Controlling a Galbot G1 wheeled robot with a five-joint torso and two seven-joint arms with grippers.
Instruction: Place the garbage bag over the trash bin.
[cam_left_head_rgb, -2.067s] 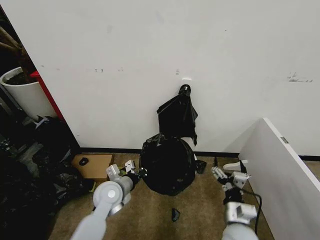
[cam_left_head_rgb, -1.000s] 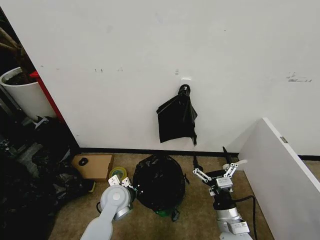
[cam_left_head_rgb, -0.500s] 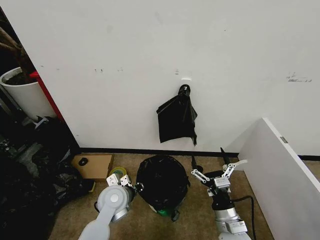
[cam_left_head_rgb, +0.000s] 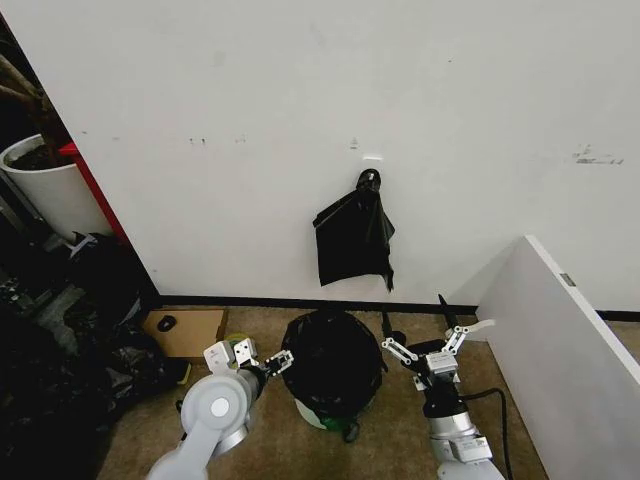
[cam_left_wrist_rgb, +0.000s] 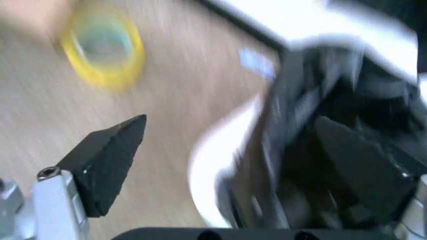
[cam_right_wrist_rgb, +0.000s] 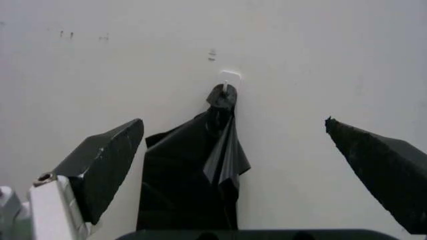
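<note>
The left gripper (cam_left_head_rgb: 258, 362) sits just beside the trash bin (cam_left_head_rgb: 322, 412) on its left flank, jaws spread apart with one fingertip at the black film, while the right gripper (cam_left_head_rgb: 432, 343) hangs near the bin's right side with jaws released and empty. The garbage bag (cam_left_head_rgb: 332, 360) is draped over the bin's top on the floor, its cream and green base showing below. Behind the bin, a flat black bag bundle (cam_left_head_rgb: 354, 240) hangs on the wall (cam_left_head_rgb: 250, 120).
</note>
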